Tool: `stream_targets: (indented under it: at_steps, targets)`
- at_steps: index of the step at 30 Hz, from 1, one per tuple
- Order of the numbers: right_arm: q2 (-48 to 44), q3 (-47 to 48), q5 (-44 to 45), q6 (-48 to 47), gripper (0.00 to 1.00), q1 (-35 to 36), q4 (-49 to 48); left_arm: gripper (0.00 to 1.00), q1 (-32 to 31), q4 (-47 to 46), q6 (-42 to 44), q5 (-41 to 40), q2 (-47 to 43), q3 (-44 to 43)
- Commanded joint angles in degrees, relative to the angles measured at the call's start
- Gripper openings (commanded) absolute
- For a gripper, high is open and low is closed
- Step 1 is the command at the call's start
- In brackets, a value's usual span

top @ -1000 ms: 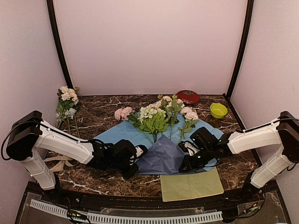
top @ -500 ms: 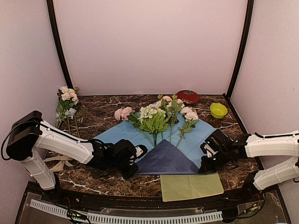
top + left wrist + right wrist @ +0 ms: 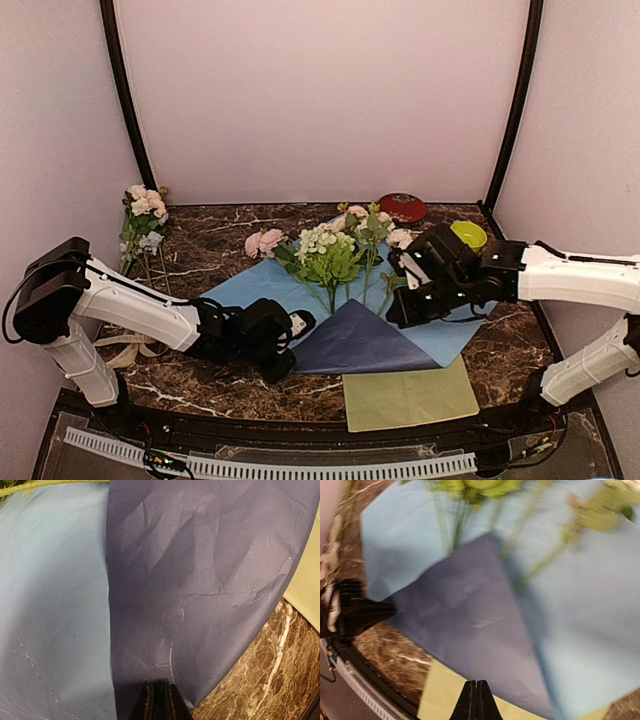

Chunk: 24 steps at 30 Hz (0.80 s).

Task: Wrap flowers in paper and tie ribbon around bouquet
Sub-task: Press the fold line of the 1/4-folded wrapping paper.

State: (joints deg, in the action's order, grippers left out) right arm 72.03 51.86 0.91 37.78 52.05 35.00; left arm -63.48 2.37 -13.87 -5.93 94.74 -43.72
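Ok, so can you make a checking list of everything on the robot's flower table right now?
Surface: dark marble table.
Job's things: the flowers lie on the paper, whose near corner is folded over, dark side up; the ribbon lies loose by the left arm's base.
Clutter: spare flower bunch, red dish and yellow-green bowl at the back; yellow-green sheet at the near edge.
Grippers: left gripper shut on the paper's folded flap; right gripper shut, empty, over the paper.
Cables: black cable along the right arm.
Surroundings: pale walls, black corner posts.
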Motion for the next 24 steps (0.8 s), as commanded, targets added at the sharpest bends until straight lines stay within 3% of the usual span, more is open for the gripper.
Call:
stream_targets:
  at_steps: [1,6,13,19,24]
  targets:
    - [13.04,5.95,-11.80,-7.31,0.00,7.00,-11.85,0.08,0.55,9.18,-0.52,0.62,1.17,2.51]
    - [25.86,12.46,-15.90,-9.17,0.00,9.64,-14.20,0.08,0.55,9.29,-1.18,0.48,0.74,2.45]
    - [33.91,10.93,-16.48,-8.63,0.00,9.65,-15.43,0.14,0.56,9.62,-3.66,-0.93,-2.35,1.47]
    - [33.98,7.73,-16.67,-6.06,0.00,9.64,-16.71,0.36,0.67,9.63,-10.21,0.20,-11.96,0.69]
    - [33.97,7.52,-16.22,-5.53,0.00,9.64,-16.37,0.51,4.81,13.71,-27.84,0.81,-21.27,4.72]
